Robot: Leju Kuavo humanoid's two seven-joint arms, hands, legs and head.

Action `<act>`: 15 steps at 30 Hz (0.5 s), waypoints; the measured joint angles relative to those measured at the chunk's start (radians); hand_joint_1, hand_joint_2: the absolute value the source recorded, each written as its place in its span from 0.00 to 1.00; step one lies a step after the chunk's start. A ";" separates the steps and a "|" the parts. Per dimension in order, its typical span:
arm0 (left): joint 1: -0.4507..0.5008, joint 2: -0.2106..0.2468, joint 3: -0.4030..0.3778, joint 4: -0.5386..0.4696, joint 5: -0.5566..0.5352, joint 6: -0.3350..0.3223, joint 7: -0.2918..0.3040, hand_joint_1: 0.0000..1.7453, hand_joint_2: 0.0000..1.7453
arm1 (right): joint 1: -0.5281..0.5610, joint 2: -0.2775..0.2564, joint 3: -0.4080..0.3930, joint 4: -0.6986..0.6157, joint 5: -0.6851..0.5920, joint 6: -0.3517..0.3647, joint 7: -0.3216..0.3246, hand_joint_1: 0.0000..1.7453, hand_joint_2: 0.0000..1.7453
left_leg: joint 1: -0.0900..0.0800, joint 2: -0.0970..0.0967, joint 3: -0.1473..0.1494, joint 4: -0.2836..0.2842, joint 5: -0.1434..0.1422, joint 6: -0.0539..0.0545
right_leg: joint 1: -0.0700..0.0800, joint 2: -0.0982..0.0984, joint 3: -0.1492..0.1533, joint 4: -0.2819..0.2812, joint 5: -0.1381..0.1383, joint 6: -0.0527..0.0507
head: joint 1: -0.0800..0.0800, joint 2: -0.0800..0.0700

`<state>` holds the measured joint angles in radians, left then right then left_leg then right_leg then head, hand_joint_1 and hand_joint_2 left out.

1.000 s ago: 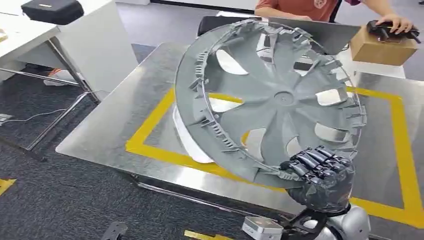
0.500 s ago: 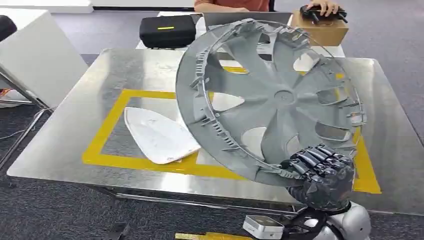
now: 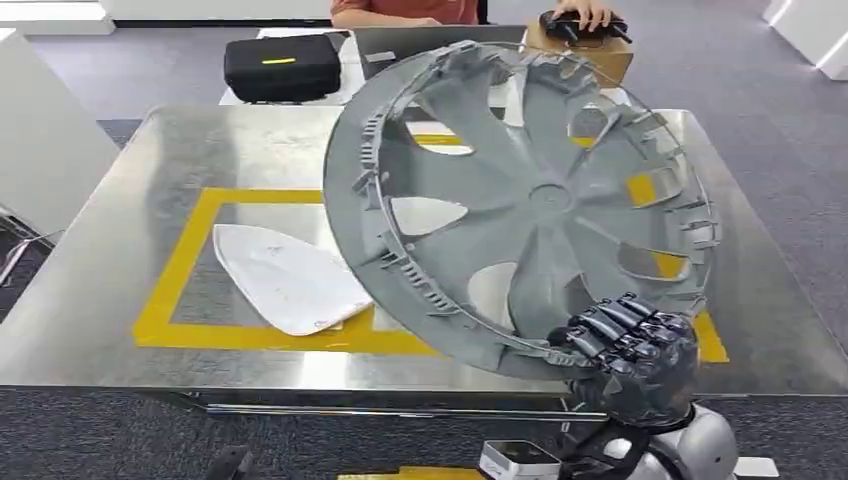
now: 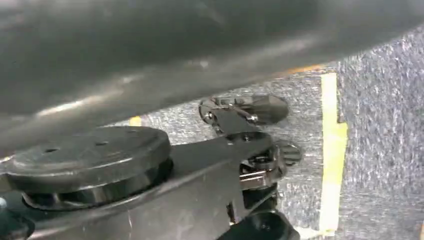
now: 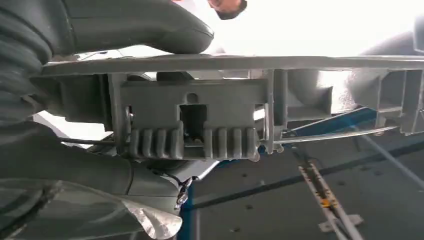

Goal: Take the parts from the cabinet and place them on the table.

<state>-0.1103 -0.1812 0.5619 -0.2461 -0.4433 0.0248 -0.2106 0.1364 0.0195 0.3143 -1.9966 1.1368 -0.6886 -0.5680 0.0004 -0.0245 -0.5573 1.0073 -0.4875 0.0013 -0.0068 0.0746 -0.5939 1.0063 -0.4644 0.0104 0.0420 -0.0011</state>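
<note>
Lying flat on table [image 3: 120,300]: white panel [image 3: 290,277], beside raised hubcap [image 3: 520,200].

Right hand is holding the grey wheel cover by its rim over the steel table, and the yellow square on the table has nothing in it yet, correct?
Not quite. The right hand does hold the grey wheel cover by its rim over the steel table, but the yellow square is not empty: a white part already lies flat inside it, as the head view shows.

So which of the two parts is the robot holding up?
The big grey wheel cover. The right hand grips its lower rim and holds it tilted above the table, while the flat white part lies on the tabletop.
</note>
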 joint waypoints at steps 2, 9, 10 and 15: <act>0.000 0.000 0.000 0.000 0.000 0.000 0.000 0.00 0.00 | -0.002 0.000 0.000 0.000 0.006 0.000 0.001 1.00 1.00 | -0.001 0.000 -0.001 0.000 0.001 0.003 | -0.001 0.000 0.001 -0.002 0.001 0.002 | 0.001 0.000; 0.000 0.000 0.000 0.000 0.000 0.003 0.000 0.00 0.00 | -0.002 0.000 -0.001 0.006 0.029 0.000 0.019 1.00 1.00 | -0.003 0.000 -0.001 0.002 0.001 0.005 | -0.003 0.000 0.000 -0.003 0.004 0.008 | 0.000 0.000; 0.000 0.000 0.001 0.000 0.000 0.003 0.000 0.00 0.00 | -0.002 0.000 -0.001 0.006 0.031 0.000 0.022 1.00 1.00 | -0.003 0.000 -0.001 0.002 0.002 0.006 | -0.003 0.000 0.000 -0.003 0.004 0.008 | 0.000 0.000; 0.000 0.000 0.006 0.000 0.003 0.003 0.002 0.00 0.00 | -0.005 -0.001 -0.002 0.021 0.047 0.000 0.085 1.00 1.00 | -0.002 0.000 -0.001 0.002 0.002 0.006 | -0.003 0.000 -0.001 -0.002 0.004 0.009 | 0.000 0.000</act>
<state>-0.1099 -0.1808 0.5676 -0.2461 -0.4402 0.0278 -0.2087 0.1319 0.0183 0.3124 -1.9756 1.1837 -0.6886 -0.4829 -0.0018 -0.0249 -0.5588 1.0090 -0.4855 0.0076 -0.0095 0.0741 -0.5949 1.0040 -0.4606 0.0189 0.0416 -0.0011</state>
